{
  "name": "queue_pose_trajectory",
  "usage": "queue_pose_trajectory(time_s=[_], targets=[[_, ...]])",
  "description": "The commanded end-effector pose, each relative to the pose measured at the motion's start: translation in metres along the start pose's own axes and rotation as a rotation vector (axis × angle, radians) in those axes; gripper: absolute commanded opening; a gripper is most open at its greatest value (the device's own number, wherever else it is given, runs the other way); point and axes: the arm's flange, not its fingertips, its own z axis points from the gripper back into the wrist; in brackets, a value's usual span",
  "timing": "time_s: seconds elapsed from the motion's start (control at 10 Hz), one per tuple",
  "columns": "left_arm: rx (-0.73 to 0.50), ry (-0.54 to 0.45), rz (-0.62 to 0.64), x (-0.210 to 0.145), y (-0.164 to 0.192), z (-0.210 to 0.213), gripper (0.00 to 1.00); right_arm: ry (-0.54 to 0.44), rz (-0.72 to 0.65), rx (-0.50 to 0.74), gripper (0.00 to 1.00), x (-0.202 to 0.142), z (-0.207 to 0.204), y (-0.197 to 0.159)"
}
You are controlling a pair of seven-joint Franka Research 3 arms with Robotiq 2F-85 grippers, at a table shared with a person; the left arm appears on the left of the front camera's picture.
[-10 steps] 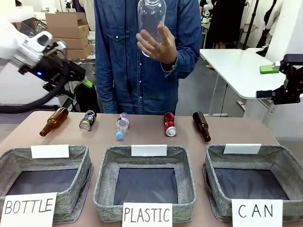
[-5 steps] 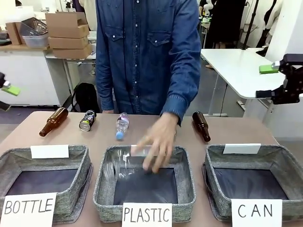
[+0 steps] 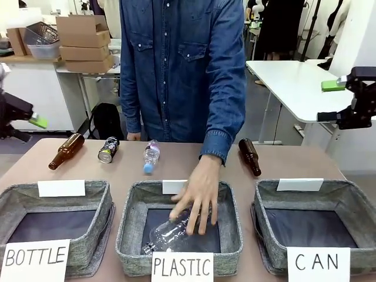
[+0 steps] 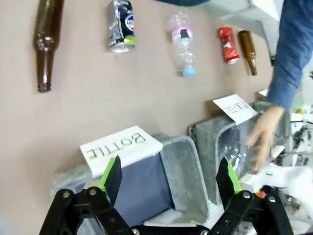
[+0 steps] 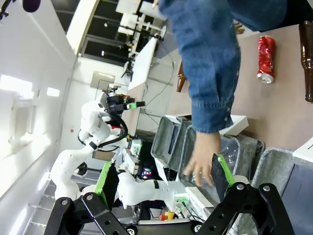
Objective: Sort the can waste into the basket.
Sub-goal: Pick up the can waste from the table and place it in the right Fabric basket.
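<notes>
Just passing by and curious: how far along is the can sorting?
Done: nothing, the CAN basket holds no can. In hand: nothing, the left gripper and right gripper are open. Left: the black can and red can both lie on the table.

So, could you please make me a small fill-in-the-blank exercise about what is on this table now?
1. The person's hand rests on a clear bottle inside the basket signed ____.
2. The black can lies just right of a ____ glass bottle.
3. The red can lies on the ____, outside the CAN basket.
4. The left pincer and the right pincer both stand ____.
Missing words: PLASTIC; brown; table; open.
</notes>
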Motion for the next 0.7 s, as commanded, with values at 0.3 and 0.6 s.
queue_pose_trajectory(time_s=[0.3, 0.6], targets=[[0.036, -0.098, 0.067, 0.021, -0.02, -0.005, 1.0, -0.012, 0.019, 0.022, 1.0, 0.004, -0.003, 0.002], [0.283, -0.068, -0.011, 0.109, -0.042, -0.093, 1.0, -0.012, 0.019, 0.022, 1.0, 0.004, -0.003, 0.002]])
